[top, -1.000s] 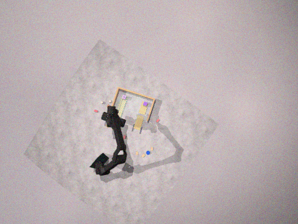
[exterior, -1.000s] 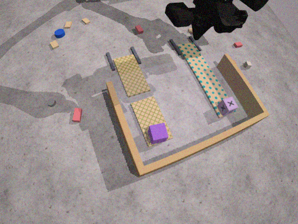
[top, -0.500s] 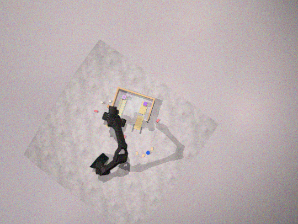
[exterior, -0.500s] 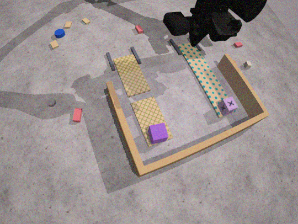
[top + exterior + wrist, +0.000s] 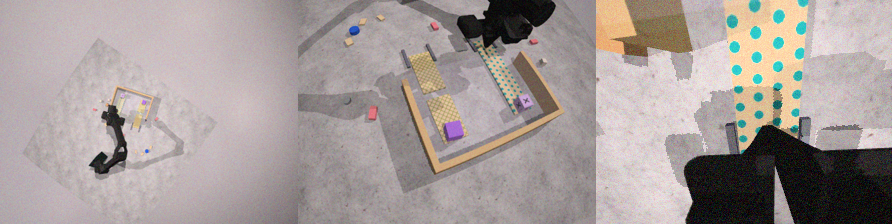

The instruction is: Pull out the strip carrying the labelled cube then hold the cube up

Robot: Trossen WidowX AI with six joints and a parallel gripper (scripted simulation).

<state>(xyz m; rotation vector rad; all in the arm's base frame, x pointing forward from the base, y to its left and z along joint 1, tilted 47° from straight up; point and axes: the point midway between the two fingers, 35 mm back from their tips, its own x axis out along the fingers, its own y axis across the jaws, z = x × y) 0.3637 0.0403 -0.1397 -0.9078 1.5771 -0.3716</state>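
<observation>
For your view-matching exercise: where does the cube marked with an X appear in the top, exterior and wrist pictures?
Top: the X cube sits in the fence's upper-left corner.
Exterior: right of centre, at the dotted strip's far end.
Wrist: not in view.
Shared landmark: the dotted strip, visible in all three.

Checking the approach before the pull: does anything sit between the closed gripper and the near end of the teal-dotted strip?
Nothing visible does. The black gripper, fingers shut on nothing, hovers right over the near end of the teal-dotted tan strip, between two short grey posts. The X-marked pale purple cube sits at the far end.
</observation>
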